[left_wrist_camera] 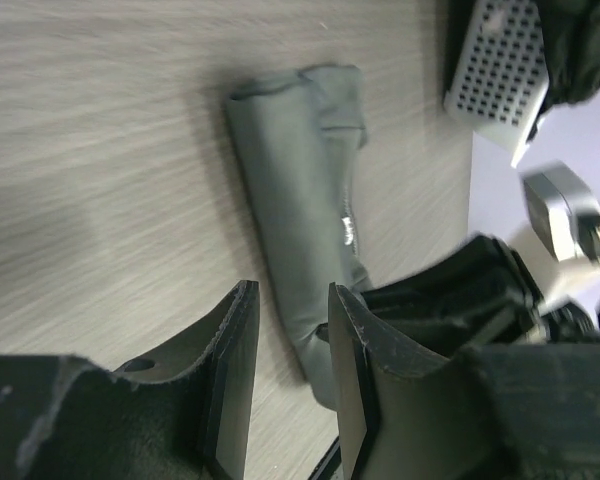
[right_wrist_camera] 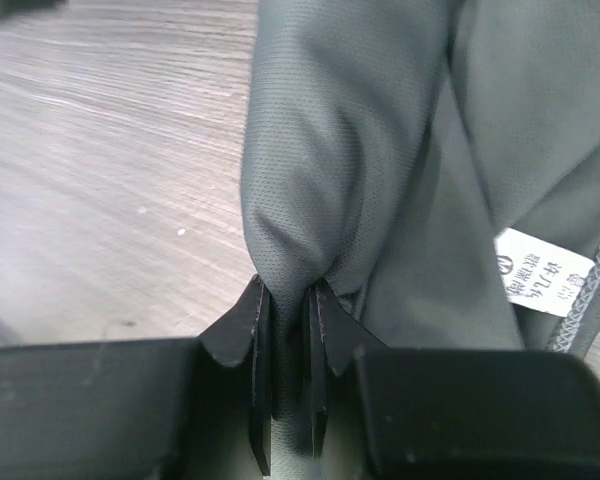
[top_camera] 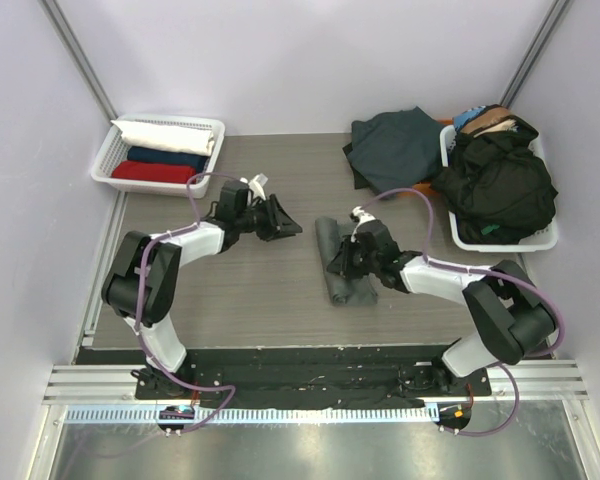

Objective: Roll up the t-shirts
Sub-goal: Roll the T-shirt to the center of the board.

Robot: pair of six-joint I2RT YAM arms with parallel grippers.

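Hold the pinched fold taut and draw it straight, without skewing the roll. Clamped in the right gripper (right_wrist_camera: 290, 300): a fold of the grey-green t-shirt (top_camera: 326, 238), rolled at mid-table (top_camera: 230, 290). Near its left side, apparently apart, empty, jaws partly spread: the left gripper (top_camera: 282, 224).

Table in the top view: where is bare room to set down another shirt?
Free tabletop between the left basket and dark teal shirt, and nearside of the grey-green roll. Crowded at far right around the heaped right basket.
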